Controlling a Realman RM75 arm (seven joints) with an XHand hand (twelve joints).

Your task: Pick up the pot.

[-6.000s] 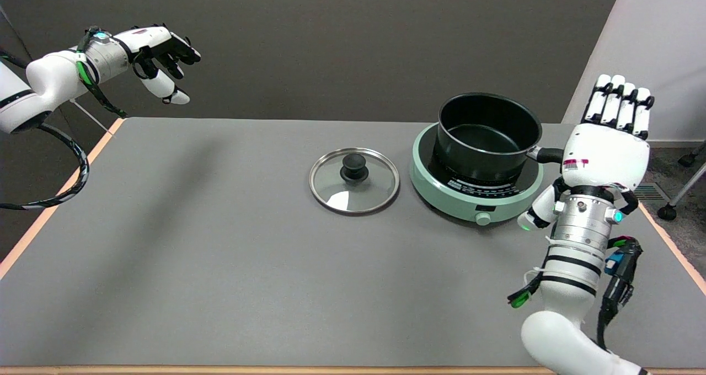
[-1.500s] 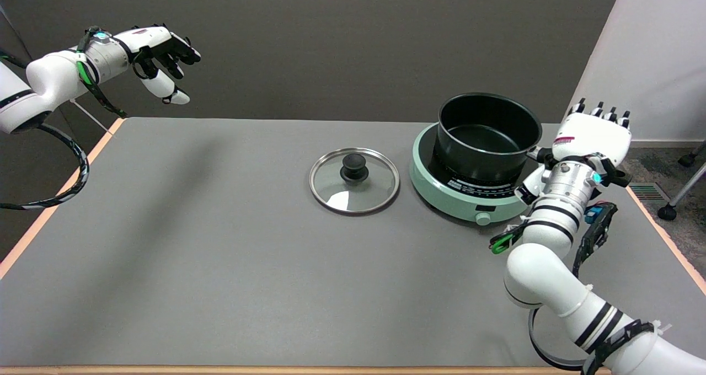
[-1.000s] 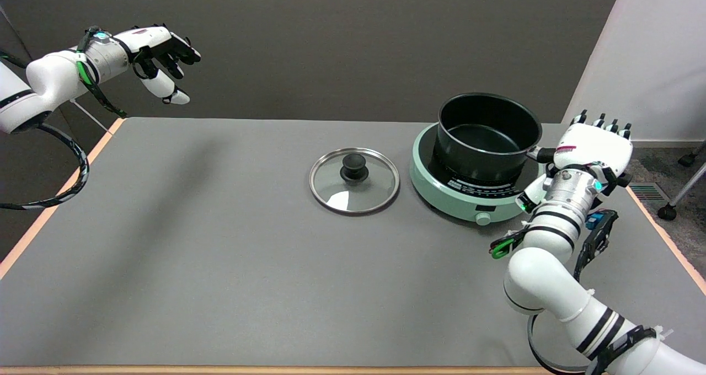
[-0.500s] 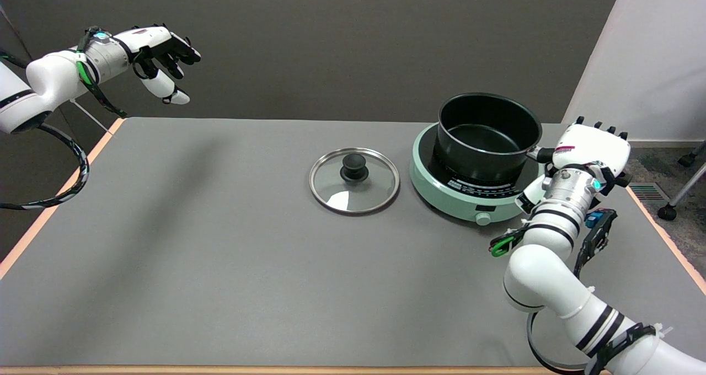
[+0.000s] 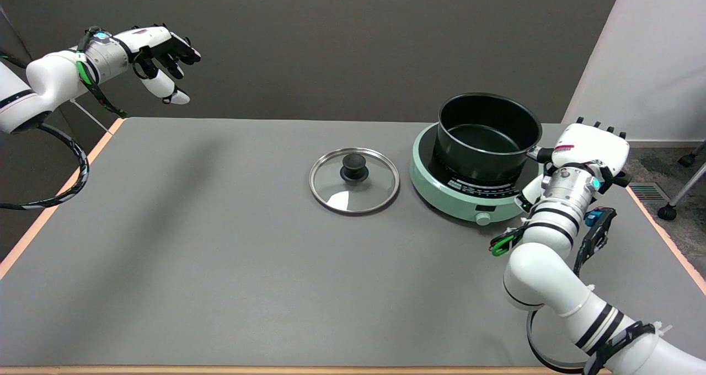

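Note:
The black pot (image 5: 488, 138) stands upright and uncovered on a mint-green induction cooker (image 5: 441, 190) at the table's right. Its short black handle (image 5: 542, 155) points right and runs under my right hand (image 5: 593, 146). The hand lies back-up over the handle, with its fingers curled down around the handle's far side, where their tips are hidden. The thumb sits low beside the cooker's right edge. The pot's base rests on the cooker.
A glass lid (image 5: 354, 180) with a black knob lies flat on the grey table (image 5: 220, 253), left of the cooker. The idle left hand (image 5: 160, 55) hangs in the air at the upper left. The table's right edge runs close behind my right arm.
Six seconds ago the right hand stood upright with straight fingers beside the handle. It has since tipped over and curled its fingers down onto the handle. The pot has not moved.

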